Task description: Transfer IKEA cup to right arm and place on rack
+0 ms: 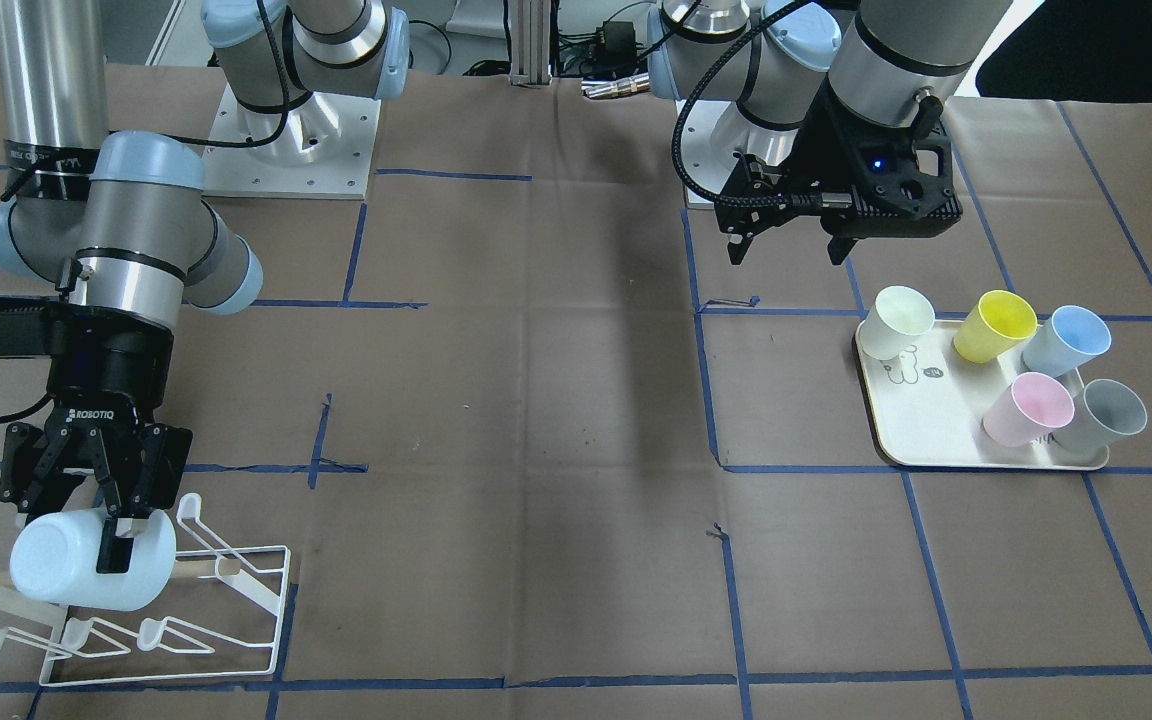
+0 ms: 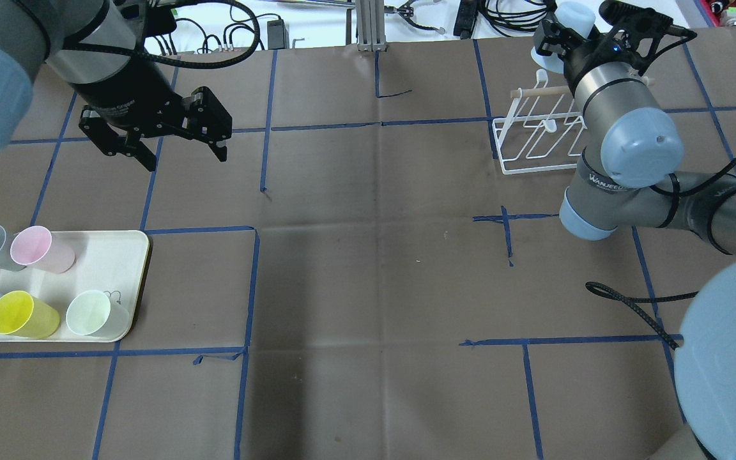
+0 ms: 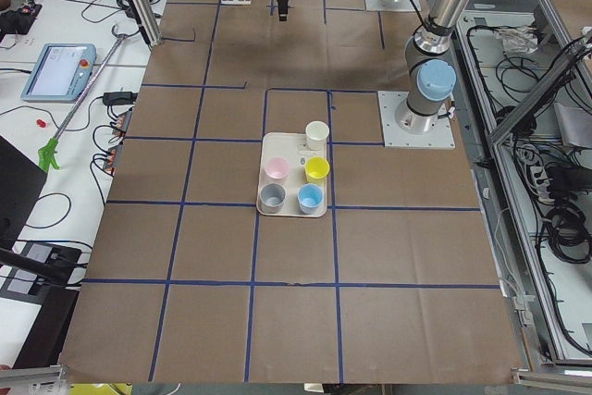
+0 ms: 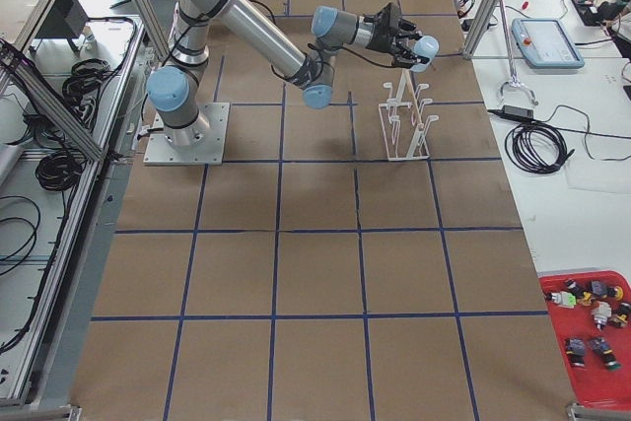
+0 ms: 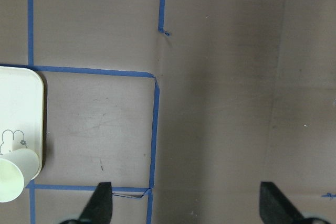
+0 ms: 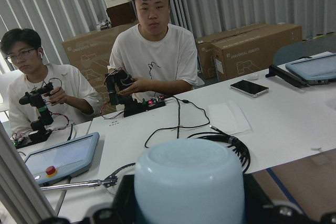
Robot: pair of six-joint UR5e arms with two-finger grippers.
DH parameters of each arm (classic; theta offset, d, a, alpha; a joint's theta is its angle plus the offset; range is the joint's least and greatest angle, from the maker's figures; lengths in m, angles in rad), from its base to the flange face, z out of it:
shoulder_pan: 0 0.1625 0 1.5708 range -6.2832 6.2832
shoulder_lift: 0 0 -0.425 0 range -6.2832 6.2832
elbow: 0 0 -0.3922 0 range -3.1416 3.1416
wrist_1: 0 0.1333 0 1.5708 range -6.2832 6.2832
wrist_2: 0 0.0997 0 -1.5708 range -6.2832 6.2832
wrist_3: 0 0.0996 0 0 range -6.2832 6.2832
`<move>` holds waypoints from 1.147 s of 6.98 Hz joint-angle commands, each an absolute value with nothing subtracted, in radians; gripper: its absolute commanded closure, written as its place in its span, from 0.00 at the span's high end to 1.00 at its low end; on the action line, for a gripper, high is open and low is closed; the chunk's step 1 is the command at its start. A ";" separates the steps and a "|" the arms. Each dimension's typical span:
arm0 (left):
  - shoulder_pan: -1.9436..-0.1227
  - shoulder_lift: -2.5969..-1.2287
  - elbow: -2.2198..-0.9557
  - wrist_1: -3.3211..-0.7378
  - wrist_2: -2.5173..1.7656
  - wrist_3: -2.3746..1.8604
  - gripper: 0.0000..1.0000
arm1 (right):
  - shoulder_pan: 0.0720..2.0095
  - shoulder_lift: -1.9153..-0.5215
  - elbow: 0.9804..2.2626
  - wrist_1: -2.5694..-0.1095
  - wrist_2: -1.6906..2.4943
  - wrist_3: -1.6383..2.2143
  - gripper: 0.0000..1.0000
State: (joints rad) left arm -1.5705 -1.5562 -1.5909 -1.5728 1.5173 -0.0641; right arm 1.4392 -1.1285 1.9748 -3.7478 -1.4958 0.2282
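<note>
My right gripper is shut on a pale-blue IKEA cup and holds it upside down, just over the white wire rack and its wooden dowel. In the overhead view the same gripper holds the cup at the far end of the rack. The right wrist view shows the cup's base between the jaws. My left gripper is open and empty, above the table beside the tray; it also shows in the overhead view and the left wrist view.
A cream tray holds a white cup, a yellow cup, a blue cup, a pink cup and a grey cup. Blue tape lines cross the brown table. Operators sit at a desk beyond the rack.
</note>
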 commanded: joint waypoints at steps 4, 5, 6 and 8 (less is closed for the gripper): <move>-1.552 -1.536 -1.666 -1.559 1.526 0.034 1.00 | 1.431 -0.980 1.910 -3.938 -1.525 0.130 0.33; -1.546 -1.536 -1.681 -1.559 1.590 0.070 1.00 | 1.433 -0.964 1.901 -3.938 -1.522 0.130 0.33; -1.499 -1.532 -1.704 -1.549 1.624 0.171 1.00 | 1.434 -0.941 1.895 -3.936 -1.520 0.129 0.33; -1.375 -1.526 -1.727 -1.552 1.624 0.294 0.99 | 1.437 -0.931 1.876 -3.933 -1.513 0.127 0.33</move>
